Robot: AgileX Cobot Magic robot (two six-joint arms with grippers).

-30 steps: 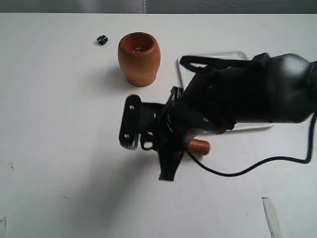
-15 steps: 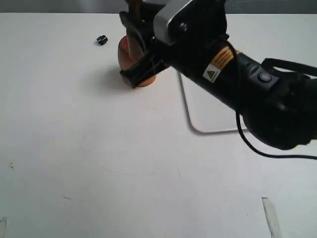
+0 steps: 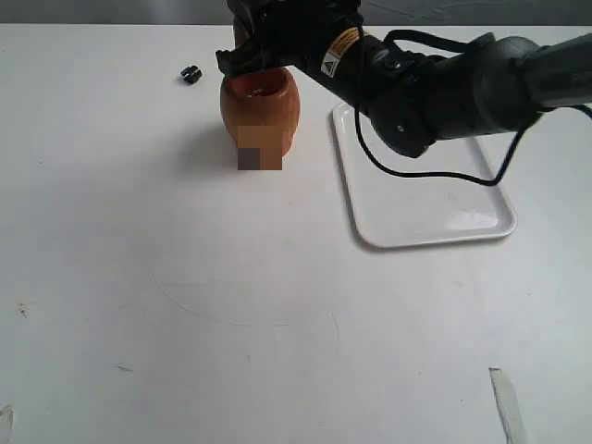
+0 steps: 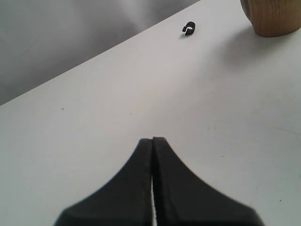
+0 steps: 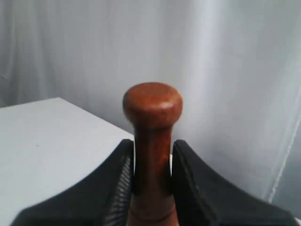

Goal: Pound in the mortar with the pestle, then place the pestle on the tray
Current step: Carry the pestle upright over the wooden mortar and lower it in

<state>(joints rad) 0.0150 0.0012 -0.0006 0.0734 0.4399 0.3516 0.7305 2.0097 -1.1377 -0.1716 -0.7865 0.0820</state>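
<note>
Between the right jaws, pestle (image 5: pixel 151 141) stands knob-up.

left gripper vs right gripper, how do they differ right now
The left gripper is shut on nothing, its fingers pressed together; the right gripper is shut on the pestle, just under its knob. The left gripper hangs well apart from the mortar; the right gripper's arm reaches over the mortar's mouth. Both have black fingers.

The mortar (image 3: pixel 264 109) is matt wood. The pestle (image 5: pixel 152 106) is smooth, polished wood. The tray (image 3: pixel 421 208) looks glossy plastic.
</note>
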